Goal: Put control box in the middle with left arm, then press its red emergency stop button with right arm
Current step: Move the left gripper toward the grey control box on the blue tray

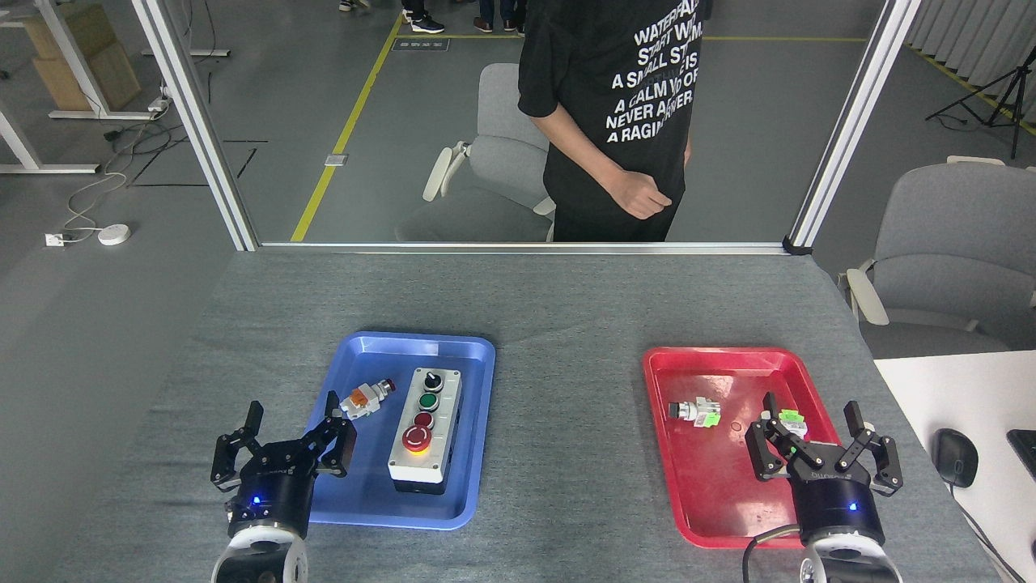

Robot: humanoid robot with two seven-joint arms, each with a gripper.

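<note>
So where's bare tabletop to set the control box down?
Open grey felt lies between the blue tray and red tray, and across the far strip. The control box and a loose switch part crowd the blue tray.

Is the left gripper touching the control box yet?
Apart. The head view shows bare blue tray between the left gripper and the control box.

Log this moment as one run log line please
control box: in blue tray | left gripper: open, empty | right gripper: open, empty | stop button: unpressed
</note>
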